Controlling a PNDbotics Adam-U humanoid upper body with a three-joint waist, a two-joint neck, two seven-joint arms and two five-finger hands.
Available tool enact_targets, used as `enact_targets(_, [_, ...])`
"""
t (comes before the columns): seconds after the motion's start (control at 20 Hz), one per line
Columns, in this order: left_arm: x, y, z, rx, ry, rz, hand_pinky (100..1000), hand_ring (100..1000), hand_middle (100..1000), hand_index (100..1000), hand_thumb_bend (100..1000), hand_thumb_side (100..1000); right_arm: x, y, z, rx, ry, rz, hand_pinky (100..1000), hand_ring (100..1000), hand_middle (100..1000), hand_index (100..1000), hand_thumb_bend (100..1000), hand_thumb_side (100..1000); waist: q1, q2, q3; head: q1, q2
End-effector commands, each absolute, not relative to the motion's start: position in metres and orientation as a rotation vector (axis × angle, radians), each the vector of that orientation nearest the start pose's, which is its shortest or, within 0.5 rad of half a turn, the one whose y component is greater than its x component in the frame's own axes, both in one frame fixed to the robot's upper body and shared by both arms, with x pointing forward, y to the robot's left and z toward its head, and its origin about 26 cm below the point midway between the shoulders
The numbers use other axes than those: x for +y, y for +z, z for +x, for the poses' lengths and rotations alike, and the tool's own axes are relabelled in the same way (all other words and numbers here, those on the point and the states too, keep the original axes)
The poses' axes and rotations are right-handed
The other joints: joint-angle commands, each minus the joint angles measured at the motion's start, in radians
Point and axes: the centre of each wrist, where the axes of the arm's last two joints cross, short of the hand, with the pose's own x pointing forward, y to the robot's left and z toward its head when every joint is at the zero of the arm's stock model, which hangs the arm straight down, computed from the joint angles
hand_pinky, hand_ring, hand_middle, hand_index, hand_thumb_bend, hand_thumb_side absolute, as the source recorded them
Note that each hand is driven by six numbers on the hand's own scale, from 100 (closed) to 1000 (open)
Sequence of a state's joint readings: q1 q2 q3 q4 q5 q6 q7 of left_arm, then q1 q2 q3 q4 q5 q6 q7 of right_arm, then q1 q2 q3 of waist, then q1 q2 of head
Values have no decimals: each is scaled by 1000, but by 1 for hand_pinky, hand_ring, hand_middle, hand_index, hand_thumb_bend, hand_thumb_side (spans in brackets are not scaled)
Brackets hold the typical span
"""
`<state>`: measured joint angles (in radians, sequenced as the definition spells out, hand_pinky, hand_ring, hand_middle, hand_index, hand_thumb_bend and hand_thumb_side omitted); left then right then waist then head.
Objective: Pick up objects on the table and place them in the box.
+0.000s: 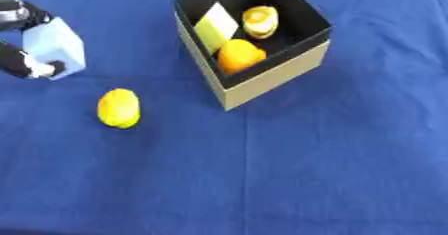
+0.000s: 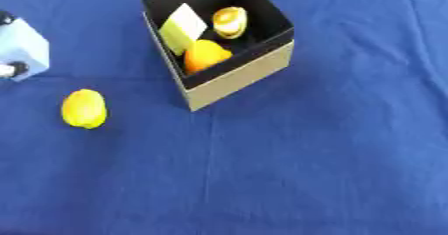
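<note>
Box (image 1: 262,81) stands mid-table; left hand (image 1: 31,64) fingers clasp a pale blue block (image 1: 57,46) at the left edge.

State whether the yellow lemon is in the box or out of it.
Out. The lemon lies on the blue cloth, left of the box.

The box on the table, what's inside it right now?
Inside the box lie an orange, a pale yellow-green block leaning against the left wall, and a yellowish rounded item at the back. The near wall hides the floor in front of the orange.
</note>
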<state>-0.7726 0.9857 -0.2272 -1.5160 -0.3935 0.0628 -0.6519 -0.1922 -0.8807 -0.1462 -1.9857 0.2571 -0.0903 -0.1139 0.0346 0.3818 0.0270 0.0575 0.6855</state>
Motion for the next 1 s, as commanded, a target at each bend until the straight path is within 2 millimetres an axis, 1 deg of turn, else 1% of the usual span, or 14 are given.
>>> enact_targets(0.05, [329, 348, 367, -1403, -1557, 872, 794, 726, 672, 795, 167, 321, -361, 267, 274, -2204, 861, -1007, 783, 745, 696, 756, 131, 310, 4, -26, -5, -2, -2])
enact_targets(0.1, [321, 352, 368, -1425, -1569, 861, 794, 725, 671, 795, 163, 323, -360, 264, 275, -2212, 845, -980, 782, 743, 695, 754, 100, 357, 7, -27, -8, -2, -3])
enact_targets(0.25, [299, 361, 371, -1485, -1609, 835, 793, 724, 669, 794, 158, 330, -354, 254, 277, -2255, 767, -883, 778, 738, 691, 752, 100, 417, 17, -29, -18, -2, -5])
enact_targets(0.4, [279, 370, 375, -1546, -1636, 803, 791, 722, 667, 793, 163, 342, -347, 246, 279, -2281, 718, -816, 774, 734, 686, 747, 100, 425, 27, -29, -32, 1, -8])
enact_targets(0.55, [262, 374, 382, -1582, -1652, 783, 791, 722, 667, 794, 182, 354, -338, 242, 282, -2313, 732, -762, 774, 734, 686, 746, 100, 420, 34, -28, -56, 9, -16])
enact_targets(0.65, [255, 375, 388, -1583, -1656, 782, 794, 724, 669, 795, 204, 372, -332, 242, 285, -2340, 761, -721, 775, 734, 686, 746, 100, 412, 41, -26, -82, 22, -23])
enact_targets(0.85, [247, 373, 403, -1575, -1652, 800, 800, 729, 676, 797, 235, 380, -322, 243, 289, -2383, 815, -660, 774, 733, 686, 745, 100, 418, 53, -15, -126, 48, -36])
enact_targets(1.0, [241, 371, 412, -1560, -1667, 827, 806, 736, 685, 802, 264, 388, -319, 243, 290, -2403, 838, -643, 774, 733, 685, 745, 100, 417, 60, -9, -145, 61, -41])
